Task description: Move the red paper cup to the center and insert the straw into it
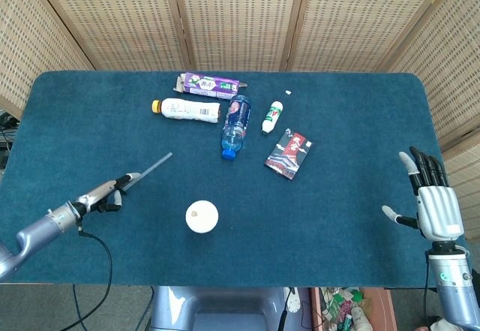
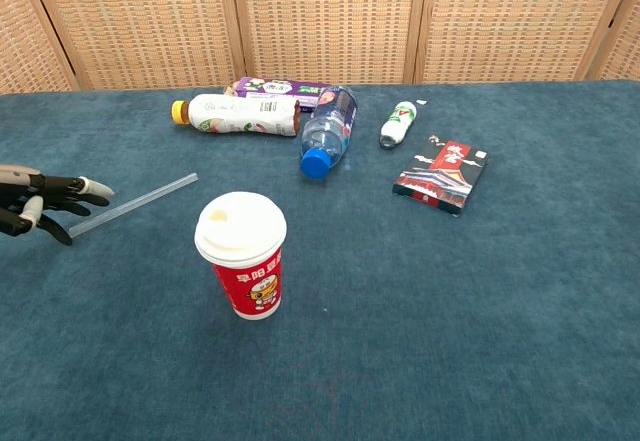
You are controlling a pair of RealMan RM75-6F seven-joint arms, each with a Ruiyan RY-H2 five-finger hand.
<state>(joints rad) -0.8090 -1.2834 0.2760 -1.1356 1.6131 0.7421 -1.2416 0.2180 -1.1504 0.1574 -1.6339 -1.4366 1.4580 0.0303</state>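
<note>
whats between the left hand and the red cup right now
Only the straw: it lies on the cloth, one end by the left hand, the other pointing toward the bottles. The rest is bare table, clearest in the chest view.
</note>
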